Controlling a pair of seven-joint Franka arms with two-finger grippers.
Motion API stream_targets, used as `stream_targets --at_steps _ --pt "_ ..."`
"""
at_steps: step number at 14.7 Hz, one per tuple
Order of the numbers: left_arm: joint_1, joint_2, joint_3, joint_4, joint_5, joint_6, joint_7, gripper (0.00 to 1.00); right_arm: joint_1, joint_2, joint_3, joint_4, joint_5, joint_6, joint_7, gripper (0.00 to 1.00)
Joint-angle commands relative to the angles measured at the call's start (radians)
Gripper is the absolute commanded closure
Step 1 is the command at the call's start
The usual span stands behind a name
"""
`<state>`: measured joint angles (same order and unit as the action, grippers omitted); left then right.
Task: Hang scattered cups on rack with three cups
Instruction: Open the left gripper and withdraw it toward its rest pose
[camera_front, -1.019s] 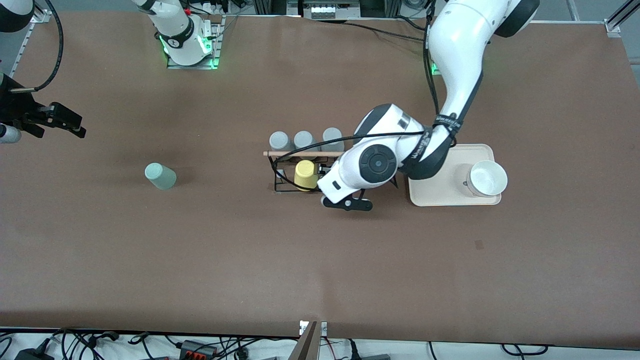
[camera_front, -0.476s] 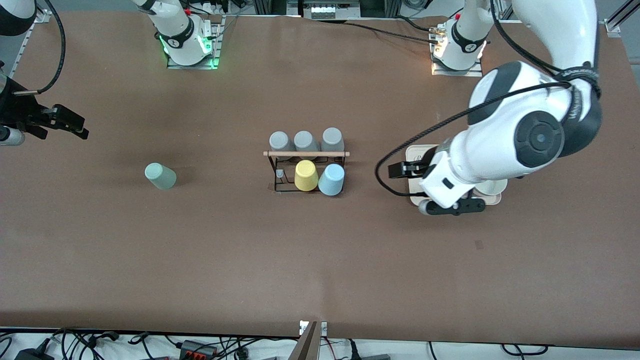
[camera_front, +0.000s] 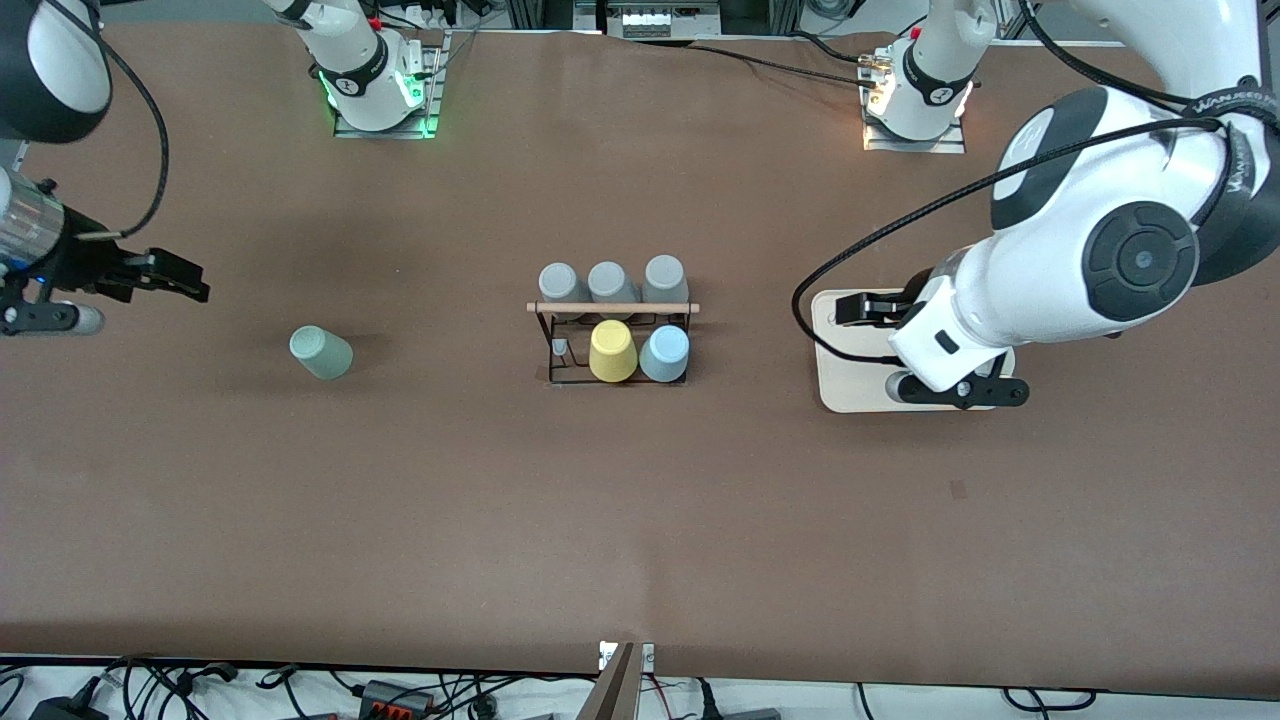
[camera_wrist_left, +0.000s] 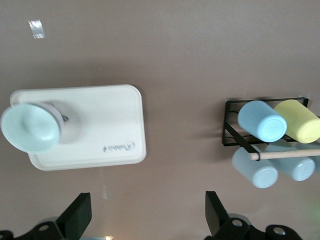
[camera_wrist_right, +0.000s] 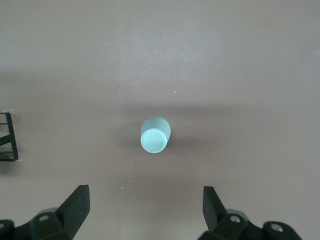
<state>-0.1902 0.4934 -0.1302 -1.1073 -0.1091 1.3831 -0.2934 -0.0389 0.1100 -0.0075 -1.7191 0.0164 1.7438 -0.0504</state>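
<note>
The black wire rack (camera_front: 556, 350) (camera_wrist_left: 231, 135) with a wooden rod (camera_front: 612, 307) stands mid-table. On its nearer pegs sit a light blue cup (camera_front: 664, 354) (camera_wrist_left: 262, 121) and a yellow cup (camera_front: 612, 350). A pale mint cup (camera_front: 320, 352) (camera_wrist_right: 155, 136) stands alone on the table toward the right arm's end, base up. My right gripper (camera_front: 170, 278) (camera_wrist_right: 145, 210) hangs open and empty near that cup, not touching it. Open and empty too, my left gripper (camera_front: 870, 312) (camera_wrist_left: 147, 212) hovers by the tray (camera_front: 850, 392).
Three grey cups (camera_front: 610, 280) hang on the rack's farther row under the rod. The cream tray (camera_wrist_left: 100, 125) toward the left arm's end holds a wide white cup (camera_wrist_left: 30, 127), which the left arm hides in the front view.
The left arm pulled away from the rack to above the tray, leaving the light blue cup on a peg beside the yellow one. The right gripper shifted slightly toward the mint cup.
</note>
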Motion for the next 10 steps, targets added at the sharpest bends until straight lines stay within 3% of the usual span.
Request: stream_targets --at_steps 1,3,6,10 --pt "0.032 -0.266 0.055 -0.389 0.014 0.167 0.147 0.00 -0.007 0.049 0.001 0.029 0.000 -0.012 -0.015 0.00" --pt "0.086 -0.338 0.066 -0.488 0.020 0.218 0.259 0.00 -0.009 0.057 0.000 0.038 -0.001 -0.010 -0.017 0.00" --pt "0.112 -0.343 0.105 -0.458 0.138 0.220 0.283 0.00 -0.001 0.072 -0.002 0.016 -0.024 0.008 -0.008 0.00" --pt "0.100 -0.378 0.100 -0.440 0.131 0.194 0.203 0.00 0.005 0.088 0.000 -0.088 -0.070 0.118 -0.005 0.00"
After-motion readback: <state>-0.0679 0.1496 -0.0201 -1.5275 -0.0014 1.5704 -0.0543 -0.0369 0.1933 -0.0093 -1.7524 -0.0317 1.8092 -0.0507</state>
